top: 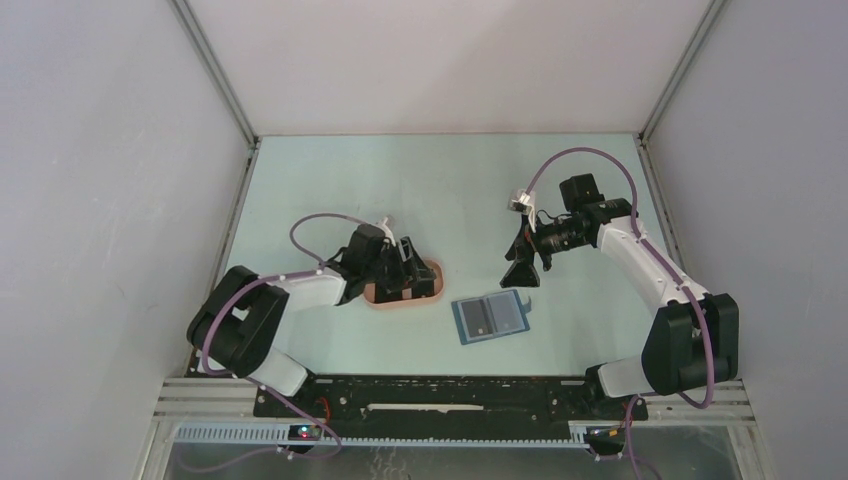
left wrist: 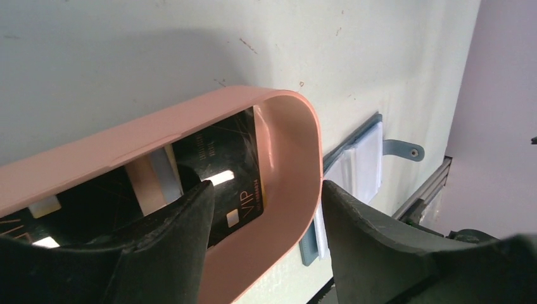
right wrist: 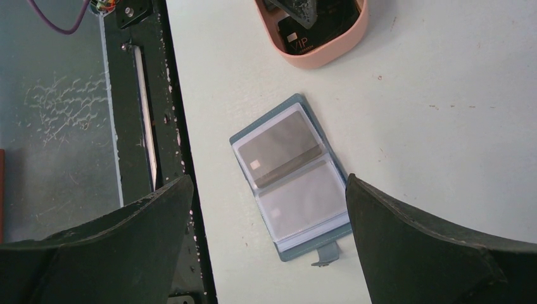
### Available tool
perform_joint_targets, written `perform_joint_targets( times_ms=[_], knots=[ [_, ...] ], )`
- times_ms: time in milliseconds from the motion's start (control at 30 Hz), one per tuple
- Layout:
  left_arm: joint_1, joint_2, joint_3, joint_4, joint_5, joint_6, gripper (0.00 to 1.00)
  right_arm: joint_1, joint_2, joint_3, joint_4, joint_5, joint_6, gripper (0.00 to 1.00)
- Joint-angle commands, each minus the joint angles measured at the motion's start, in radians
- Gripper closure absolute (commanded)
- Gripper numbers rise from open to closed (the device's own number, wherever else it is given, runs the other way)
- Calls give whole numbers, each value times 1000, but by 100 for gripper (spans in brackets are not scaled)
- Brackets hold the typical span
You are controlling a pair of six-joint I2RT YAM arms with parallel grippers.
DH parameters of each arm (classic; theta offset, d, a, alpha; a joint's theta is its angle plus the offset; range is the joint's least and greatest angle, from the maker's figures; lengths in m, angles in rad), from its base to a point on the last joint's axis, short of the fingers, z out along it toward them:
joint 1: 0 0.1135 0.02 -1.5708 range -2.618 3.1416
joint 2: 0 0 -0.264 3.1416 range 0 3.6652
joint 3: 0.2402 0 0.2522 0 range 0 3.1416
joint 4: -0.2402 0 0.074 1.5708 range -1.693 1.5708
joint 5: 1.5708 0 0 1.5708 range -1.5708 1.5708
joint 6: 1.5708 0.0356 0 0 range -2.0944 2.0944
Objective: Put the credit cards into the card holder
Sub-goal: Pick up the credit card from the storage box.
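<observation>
Several credit cards lie in a pink oval tray (top: pixel 432 287): a black VIP card (left wrist: pixel 237 161) at its rounded end and an orange-tan one (left wrist: pixel 147 185) beside it. My left gripper (top: pixel 400 266) is open and reaches over the cards in the tray. The blue card holder (top: pixel 490 316) lies open on the table, right of the tray, with a dark card showing in its clear sleeve (right wrist: pixel 278 147). My right gripper (right wrist: pixel 269 183) hangs open above the card holder (right wrist: pixel 297 196), holding nothing.
The black base rail (right wrist: pixel 142 126) runs along the table's near edge, close to the card holder. The holder's strap tab (right wrist: pixel 326 253) sticks out to the right. Grey walls close in the table on the left, right and back.
</observation>
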Motion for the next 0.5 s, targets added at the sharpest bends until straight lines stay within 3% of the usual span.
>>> perform_joint_targets(
  times_ms=[0, 200, 333, 467],
  knots=[
    [2, 9, -24, 101, 49, -56, 33, -1, -20, 3, -11, -5, -20, 0],
    [3, -25, -30, 77, 27, -45, 34, -1, -20, 3, -13, -14, -20, 0],
    [3, -82, 0, -90, -90, 61, 33, 1, -12, 4, -7, -27, -5, 0],
    [3, -202, -19, -151, -193, 156, 33, 13, -10, 4, 6, -32, 23, 0]
  ],
)
